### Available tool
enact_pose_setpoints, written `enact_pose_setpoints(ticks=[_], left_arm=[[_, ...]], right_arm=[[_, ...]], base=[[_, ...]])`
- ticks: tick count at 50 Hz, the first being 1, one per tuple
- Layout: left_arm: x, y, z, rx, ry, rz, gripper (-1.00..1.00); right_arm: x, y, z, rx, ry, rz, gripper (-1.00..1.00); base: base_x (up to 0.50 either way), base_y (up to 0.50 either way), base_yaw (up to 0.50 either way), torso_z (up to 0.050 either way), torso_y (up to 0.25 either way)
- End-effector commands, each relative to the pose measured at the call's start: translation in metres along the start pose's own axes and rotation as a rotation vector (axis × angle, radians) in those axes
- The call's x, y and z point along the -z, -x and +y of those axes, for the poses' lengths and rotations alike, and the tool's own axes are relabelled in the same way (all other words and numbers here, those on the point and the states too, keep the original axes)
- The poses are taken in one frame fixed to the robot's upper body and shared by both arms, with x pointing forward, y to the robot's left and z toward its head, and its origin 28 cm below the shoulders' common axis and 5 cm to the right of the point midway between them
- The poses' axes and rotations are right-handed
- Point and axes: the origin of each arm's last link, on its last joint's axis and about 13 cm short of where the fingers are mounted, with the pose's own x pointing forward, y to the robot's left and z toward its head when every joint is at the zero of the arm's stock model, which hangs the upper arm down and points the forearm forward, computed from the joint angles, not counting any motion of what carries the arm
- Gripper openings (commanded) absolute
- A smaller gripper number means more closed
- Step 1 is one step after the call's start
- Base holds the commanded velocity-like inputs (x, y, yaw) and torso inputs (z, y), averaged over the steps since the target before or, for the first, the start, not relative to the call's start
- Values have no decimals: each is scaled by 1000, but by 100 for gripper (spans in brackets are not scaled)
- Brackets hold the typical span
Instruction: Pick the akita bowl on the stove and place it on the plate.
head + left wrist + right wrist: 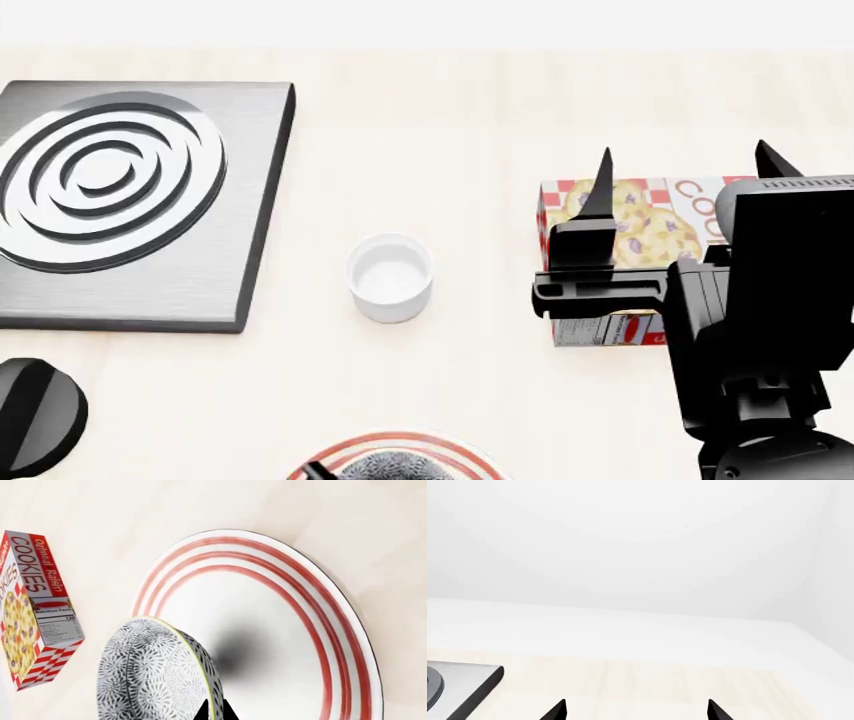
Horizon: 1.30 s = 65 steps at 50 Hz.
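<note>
With our left gripper (215, 711) clamped on the rim of the speckled black-and-white akita bowl (157, 677), hanging tilted above the red-ringed white plate (313, 610), we should level it, lower centrally, then release; our right gripper (681, 165) idles wide open.

Akita bowl (157, 672) cropped; plate (461, 452) mostly cropped.

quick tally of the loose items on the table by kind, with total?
Bowl: 1
Plate: 1
Cup: 1
Cookie box: 1
Total: 4
</note>
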Motion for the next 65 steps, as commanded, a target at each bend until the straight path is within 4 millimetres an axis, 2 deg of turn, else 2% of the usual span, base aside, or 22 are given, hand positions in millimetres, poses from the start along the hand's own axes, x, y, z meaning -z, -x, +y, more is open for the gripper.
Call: enact_pose_setpoints(ticks=[1, 65], left_arm=[[-2, -1, 5, -47, -17, -3, -100], [-8, -14, -6, -46, -9, -15, -100]], right_arm=[[0, 0, 0, 1, 0, 0, 100], [0, 0, 1, -4, -2, -1, 100]], base=[[0, 0, 0, 0, 0], [0, 0, 0, 0, 0]])
